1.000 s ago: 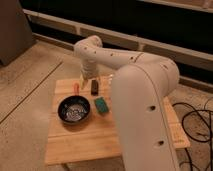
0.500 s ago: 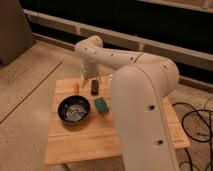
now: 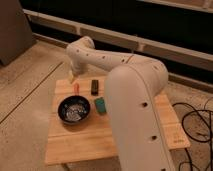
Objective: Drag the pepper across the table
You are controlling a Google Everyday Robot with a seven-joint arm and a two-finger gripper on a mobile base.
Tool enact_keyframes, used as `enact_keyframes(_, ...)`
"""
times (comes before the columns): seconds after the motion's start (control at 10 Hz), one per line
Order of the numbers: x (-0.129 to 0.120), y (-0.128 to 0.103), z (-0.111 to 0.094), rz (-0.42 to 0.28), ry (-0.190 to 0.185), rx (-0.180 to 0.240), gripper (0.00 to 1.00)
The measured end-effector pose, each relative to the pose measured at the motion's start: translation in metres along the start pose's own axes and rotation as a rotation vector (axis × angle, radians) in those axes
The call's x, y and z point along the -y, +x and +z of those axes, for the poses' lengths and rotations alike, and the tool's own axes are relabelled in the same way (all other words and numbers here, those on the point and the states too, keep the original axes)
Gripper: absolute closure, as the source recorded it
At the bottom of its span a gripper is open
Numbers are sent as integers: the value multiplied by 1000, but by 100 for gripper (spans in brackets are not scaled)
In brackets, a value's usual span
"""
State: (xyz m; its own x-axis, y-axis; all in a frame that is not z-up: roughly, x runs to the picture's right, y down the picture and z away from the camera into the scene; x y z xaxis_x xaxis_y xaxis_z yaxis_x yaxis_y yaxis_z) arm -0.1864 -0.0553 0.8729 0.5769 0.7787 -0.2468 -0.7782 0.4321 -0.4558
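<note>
The pepper [image 3: 76, 88] is small and red-orange. It lies on the light wood table [image 3: 125, 137] near the far left corner, just behind the dark bowl [image 3: 74, 110]. My gripper [image 3: 73, 78] hangs at the end of the white arm, well above the pepper's far end by the table's far left edge. It does not touch the pepper. The big white arm [image 3: 135, 100] covers the middle and right of the table.
A dark oblong object [image 3: 94, 87] lies right of the pepper. A green block [image 3: 100, 105] sits right of the bowl. Black cables [image 3: 197, 125] lie on the floor at the right. A dark wall with a ledge runs behind the table.
</note>
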Motion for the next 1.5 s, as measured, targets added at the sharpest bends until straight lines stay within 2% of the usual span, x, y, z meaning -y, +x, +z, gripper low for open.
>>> enact_keyframes(0.2,-16,-3,25,-48,-36,-57,35)
enact_keyframes(0.3,-14,-5,34,-56,-39,-87,35)
enact_keyframes(0.6,7,-14,51,-19,-38,-145,35)
enact_keyframes(0.8,11,-8,71,23,-56,-199,35)
enact_keyframes(0.9,10,0,85,47,-72,-250,35)
enact_keyframes(1.1,2,7,107,60,-83,-318,35)
enact_keyframes(1.3,6,14,119,65,-80,-360,35)
enact_keyframes(1.5,11,14,126,68,-66,-375,35)
